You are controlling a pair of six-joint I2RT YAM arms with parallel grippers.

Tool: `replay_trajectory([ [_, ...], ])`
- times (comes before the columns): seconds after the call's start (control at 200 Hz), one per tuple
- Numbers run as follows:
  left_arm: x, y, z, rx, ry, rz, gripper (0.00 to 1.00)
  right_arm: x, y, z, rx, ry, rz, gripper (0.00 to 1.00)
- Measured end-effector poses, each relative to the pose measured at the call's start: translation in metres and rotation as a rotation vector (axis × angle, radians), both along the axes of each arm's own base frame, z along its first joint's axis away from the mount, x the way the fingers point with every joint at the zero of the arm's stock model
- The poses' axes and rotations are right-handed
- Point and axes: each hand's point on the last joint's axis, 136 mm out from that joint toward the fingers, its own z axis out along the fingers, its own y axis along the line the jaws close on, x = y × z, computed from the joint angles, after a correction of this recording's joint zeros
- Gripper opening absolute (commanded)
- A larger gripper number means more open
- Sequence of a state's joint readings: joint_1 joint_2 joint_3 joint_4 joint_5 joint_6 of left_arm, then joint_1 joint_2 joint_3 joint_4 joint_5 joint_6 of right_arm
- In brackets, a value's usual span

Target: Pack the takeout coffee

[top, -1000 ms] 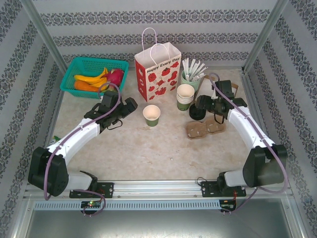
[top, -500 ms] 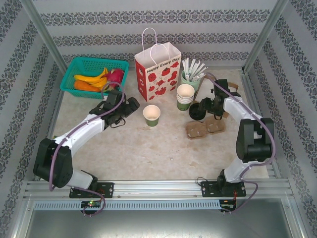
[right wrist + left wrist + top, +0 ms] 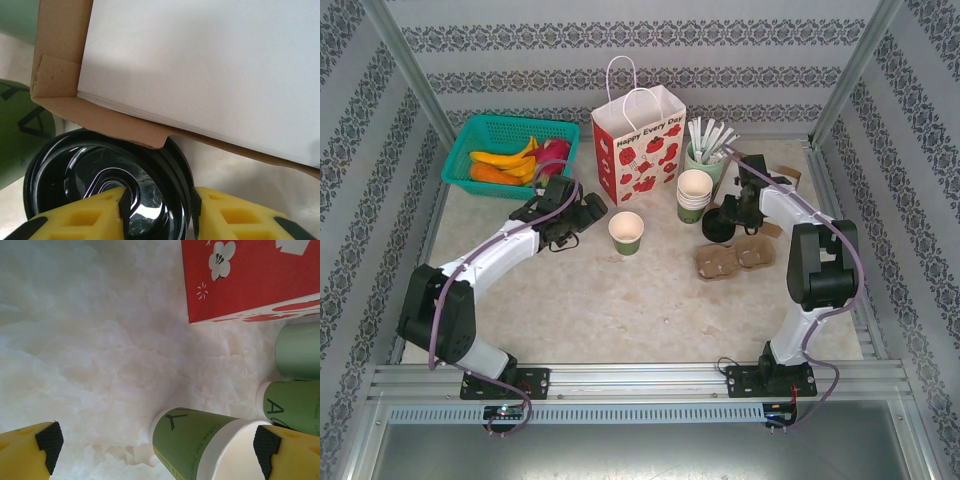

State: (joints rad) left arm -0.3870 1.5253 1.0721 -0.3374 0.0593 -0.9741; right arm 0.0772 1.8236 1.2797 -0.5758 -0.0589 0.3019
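One green paper cup: upright, lidless, on the table before the red paper bag.
Black lid: beside the stacked cream cups.
Right end effector: fingers straddle the lid's rim; can't tell if clamped.
Left end effector: fingers wide apart, beside the cup.

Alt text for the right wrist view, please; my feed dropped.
The right hand straddles the rim of a black plastic lid, one yellow finger inside it, one outside. Overlapping its far edge is a cardboard box of stacked white paper; a green paper cup stands left.
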Motion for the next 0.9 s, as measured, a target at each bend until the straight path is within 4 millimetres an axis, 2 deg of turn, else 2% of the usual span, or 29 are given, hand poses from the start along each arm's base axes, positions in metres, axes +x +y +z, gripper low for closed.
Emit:
replay_trajectory([
  [0.51,-0.006,0.004,-0.008,0.02,0.038,0.008,1.0,-0.003,-0.009,-0.005,-0.105,0.026,0.026,0.14],
  [0.904,-0.007,0.004,-0.009,0.023,0.045,0.008,1.0,-0.002,-0.014,0.001,-0.132,0.011,0.019,0.11],
])
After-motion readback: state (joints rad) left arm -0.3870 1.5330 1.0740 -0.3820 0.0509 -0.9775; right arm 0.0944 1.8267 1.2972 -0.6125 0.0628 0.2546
